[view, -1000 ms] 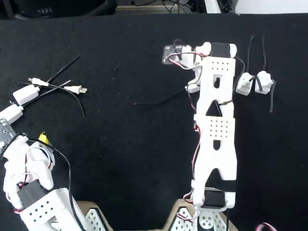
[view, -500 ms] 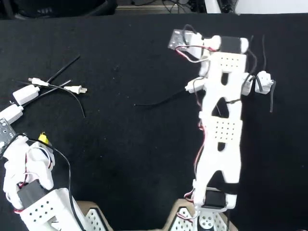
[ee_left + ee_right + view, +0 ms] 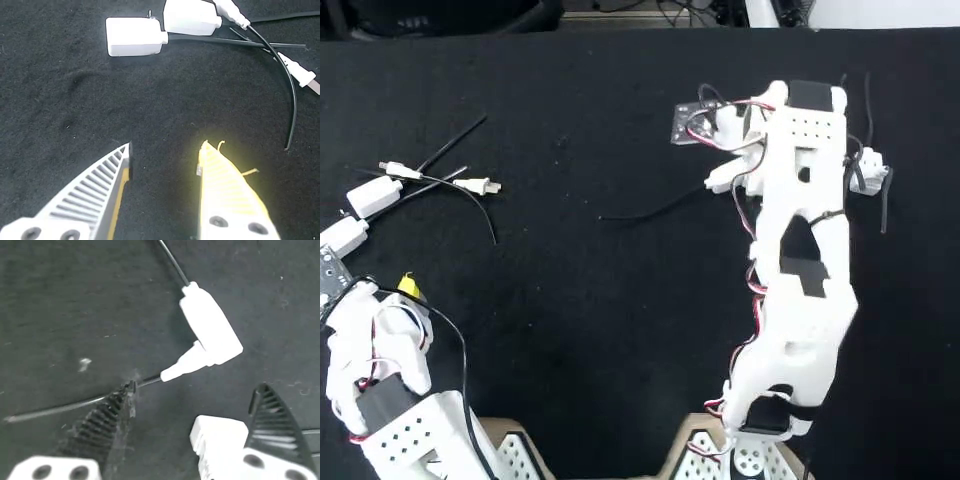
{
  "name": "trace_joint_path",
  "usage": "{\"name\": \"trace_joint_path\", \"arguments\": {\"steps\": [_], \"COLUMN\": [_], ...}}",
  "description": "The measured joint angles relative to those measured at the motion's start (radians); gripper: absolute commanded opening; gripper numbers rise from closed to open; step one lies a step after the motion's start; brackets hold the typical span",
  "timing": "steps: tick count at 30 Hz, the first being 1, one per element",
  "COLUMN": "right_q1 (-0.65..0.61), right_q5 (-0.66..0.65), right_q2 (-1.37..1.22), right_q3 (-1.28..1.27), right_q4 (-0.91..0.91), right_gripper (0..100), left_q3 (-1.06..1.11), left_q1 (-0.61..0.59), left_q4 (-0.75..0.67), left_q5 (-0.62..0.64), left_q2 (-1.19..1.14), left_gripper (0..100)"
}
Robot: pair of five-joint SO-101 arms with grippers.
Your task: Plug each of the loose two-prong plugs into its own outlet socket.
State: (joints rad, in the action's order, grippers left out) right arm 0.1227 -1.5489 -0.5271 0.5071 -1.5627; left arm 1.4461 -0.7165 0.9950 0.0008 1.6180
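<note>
Two loose two-prong plugs (image 3: 395, 170) lie at the far left of the black worktop (image 3: 580, 300), their thin black cords (image 3: 485, 215) crossing. Just beside them, nearer the left arm, we see two white outlet sockets (image 3: 375, 196) lying free. In the left wrist view these sockets rest side by side, with the plugs just beyond them. The left tool (image 3: 166, 145) hovers over bare worktop short of the sockets, its fingers partly open and gripping nothing.

The right arm stretches out toward the far right side. The right tool (image 3: 196, 386) hangs there with its fingers spread apart, also gripping nothing. Ahead of it a small white plug (image 3: 180, 369) meets the end of a larger white socket (image 3: 210, 332) at an angle; we cannot tell whether it is fully seated. A white socket block (image 3: 217, 435) lies between the spread fingers, close to the black one. We cannot tell whether it touches that finger. One more white connector (image 3: 868, 165) sits just right of the arm.
</note>
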Motion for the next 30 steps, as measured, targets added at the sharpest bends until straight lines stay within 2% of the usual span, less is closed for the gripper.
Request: {"name": "trace_joint_path", "arguments": {"steps": [5,9,15,27,30], "right_q1": [-0.009,-0.020,-0.018,-0.046,-0.044], "right_q5": [-0.009,-0.103,-0.189,-0.199,-0.199], "right_q2": [-0.009,-0.055,-0.132,-0.299,-0.330], "right_q3": [-0.049,-0.049,-0.038,0.123,0.176], "right_q4": [0.120,0.187,0.195,0.196,0.196], "right_gripper": [34.5,34.5,34.5,34.1,24.3], "left_q3": [0.000,0.000,0.000,0.000,0.000], "left_q1": [0.000,0.000,0.000,0.000,0.000], "left_q4": [0.000,0.000,0.000,0.000,0.000], "left_q5": [0.000,0.000,0.000,0.000,0.000], "left_q2": [0.000,0.000,0.000,0.000,0.000], "left_gripper": [22,22,22,22,22]}}
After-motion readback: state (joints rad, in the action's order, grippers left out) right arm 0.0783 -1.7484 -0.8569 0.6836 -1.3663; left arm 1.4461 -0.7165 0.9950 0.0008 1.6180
